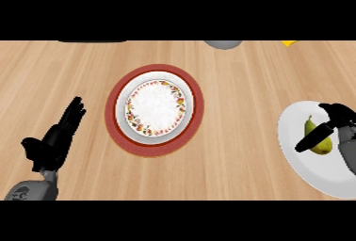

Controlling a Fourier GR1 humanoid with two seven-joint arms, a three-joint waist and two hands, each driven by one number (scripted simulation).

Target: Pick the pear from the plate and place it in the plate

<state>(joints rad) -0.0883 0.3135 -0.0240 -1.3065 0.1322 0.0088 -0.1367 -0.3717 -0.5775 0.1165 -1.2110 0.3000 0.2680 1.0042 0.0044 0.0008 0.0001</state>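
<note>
Yellow pear (319, 140) sits on the white plate (306, 164) at right, right hand (327, 128) curling round it. Nothing lifted yet; the red-rimmed plate (154, 109) waits. Left hand (57, 139) rests open.

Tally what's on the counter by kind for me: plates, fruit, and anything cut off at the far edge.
Plates: 2, the red-rimmed plate at centre and the plain white plate at the right
Pears: 1, the pear on the white plate, under the right hand
Cut-off items at the far edge: 3, the dark object, the grey object, the yellow object
Total: 6
</note>
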